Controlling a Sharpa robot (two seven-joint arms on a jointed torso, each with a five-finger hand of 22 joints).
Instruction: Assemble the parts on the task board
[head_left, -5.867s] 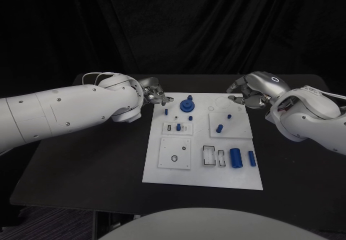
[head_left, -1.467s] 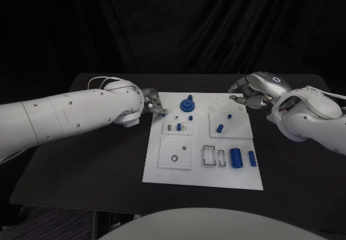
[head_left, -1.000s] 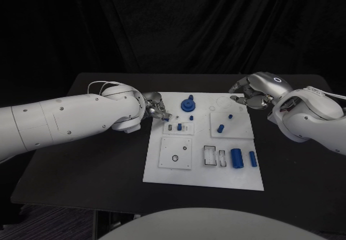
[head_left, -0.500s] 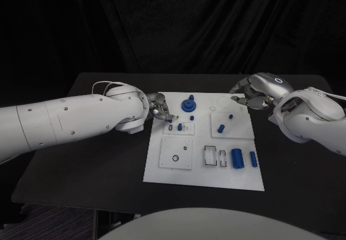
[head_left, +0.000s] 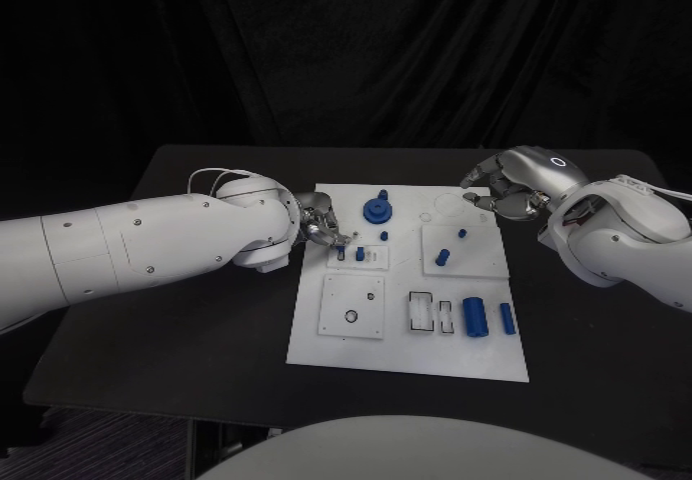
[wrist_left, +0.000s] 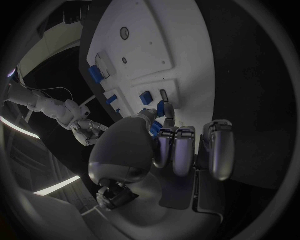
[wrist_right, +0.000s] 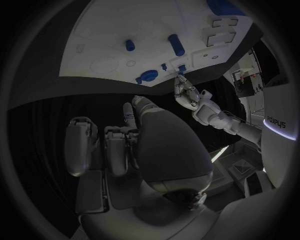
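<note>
Pinching a small blue peg with the left hand, thumb and fingertips closed tight on it, the other fingers lined up alongside

Hovering over the far-left part of the task board, just short of the small raised plate with its openings

Looking from the left wrist: peg sticking out past the fingertips, long axis seemingly running on from the fingers and down toward the board, though too small to call the tilt exactly

Lying straight ahead of those fingertips and just below them, that raised plate, with one blue part already standing in it; cannot tell which opening is the free one

Sitting off beyond the fingers, further out on the board, a round blue gear-like part, near but apart from the hand

Over on the other side, hanging at the far corner of the board, the right hand with fingers curled in together and nothing seen in them, well apart from the plate

So, clearly the left hand's job, being much the nearer; probably a matter of bringing the peg upright over a free hole and pressing straight down, with a crooked entry as the thing to watch
</note>
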